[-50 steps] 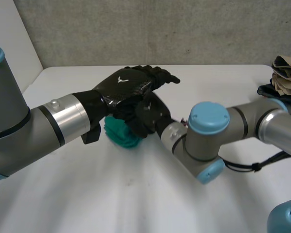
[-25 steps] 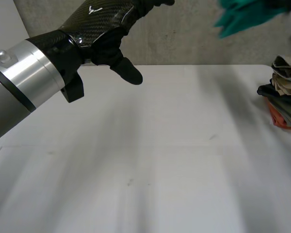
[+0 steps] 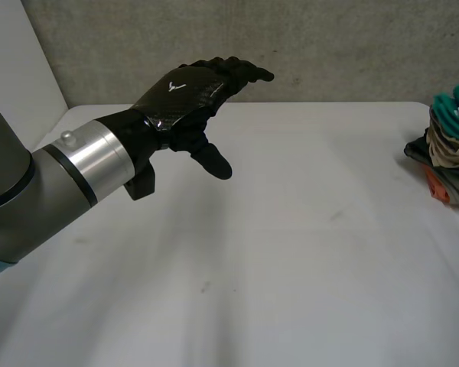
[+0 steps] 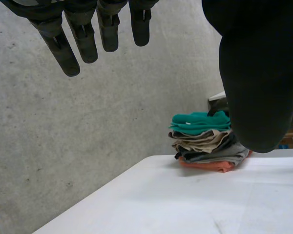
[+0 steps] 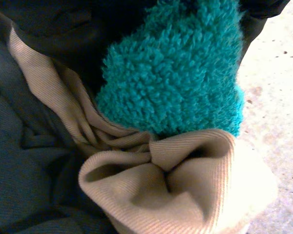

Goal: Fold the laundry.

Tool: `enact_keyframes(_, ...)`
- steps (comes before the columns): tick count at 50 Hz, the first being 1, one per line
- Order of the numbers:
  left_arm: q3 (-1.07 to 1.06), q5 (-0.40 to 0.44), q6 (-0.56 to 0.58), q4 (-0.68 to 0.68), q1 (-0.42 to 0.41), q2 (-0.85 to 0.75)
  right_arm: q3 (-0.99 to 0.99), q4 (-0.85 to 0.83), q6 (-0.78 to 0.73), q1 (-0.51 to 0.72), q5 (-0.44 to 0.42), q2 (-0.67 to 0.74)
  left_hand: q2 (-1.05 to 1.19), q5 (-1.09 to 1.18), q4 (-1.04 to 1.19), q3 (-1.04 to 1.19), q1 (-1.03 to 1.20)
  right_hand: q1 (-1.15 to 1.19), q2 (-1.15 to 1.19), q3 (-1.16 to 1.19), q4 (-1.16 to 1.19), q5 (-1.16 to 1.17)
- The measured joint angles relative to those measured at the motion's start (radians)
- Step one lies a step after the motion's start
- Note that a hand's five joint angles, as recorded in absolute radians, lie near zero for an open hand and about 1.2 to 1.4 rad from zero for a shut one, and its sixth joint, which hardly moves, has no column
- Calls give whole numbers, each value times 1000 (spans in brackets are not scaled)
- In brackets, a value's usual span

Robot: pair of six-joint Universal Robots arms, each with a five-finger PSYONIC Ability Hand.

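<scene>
A teal fluffy cloth (image 3: 455,115) lies on top of a stack of folded laundry (image 3: 446,170) at the table's right edge. In the right wrist view the teal cloth (image 5: 176,73) bulges out right under my right hand (image 5: 263,12), whose dark fingers close round its upper part, and it rests on a folded beige cloth (image 5: 176,185). My left hand (image 3: 187,95) hovers above the back left of the table, open, fingers straight and thumb hanging down, holding nothing. In its wrist view the left hand (image 4: 256,87) points toward the stack (image 4: 210,146) with the teal cloth (image 4: 200,122) on top.
The white table (image 3: 291,252) stretches bare between my left hand and the stack. A grey concrete wall (image 3: 329,46) runs behind the table. Dark blue-grey cloth (image 5: 24,161) lies beside the beige one in the stack.
My right arm swung the teal cloth from the table's middle, up and over to the stack at the right. My left hand rose, then came back down over the back left.
</scene>
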Motion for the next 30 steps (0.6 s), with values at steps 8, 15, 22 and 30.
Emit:
enact_keyframes(8, 2, 10, 3, 1, -50, 16, 70, 39, -7, 4, 40, -112, 0, 0, 0, 0, 0, -510, -650, -611, -663, -486)
enact_keyframes(15, 5, 12, 7, 2, -94, 26, 84, 155, 61, 3, 161, -219, 0, 0, 0, 0, 0, -834, -953, -970, -992, -992)
enact_keyframes(22, 2, 12, 5, 2, -115, 45, 97, 304, 77, -9, 264, -306, 0, 0, 0, 0, 0, -837, -953, -970, -992, -994)
enact_keyframes(30, 0, 13, 6, 2, -150, 53, 48, 479, 45, -144, 414, -419, 0, 0, 0, 0, 0, -837, -953, -970, -992, -994)
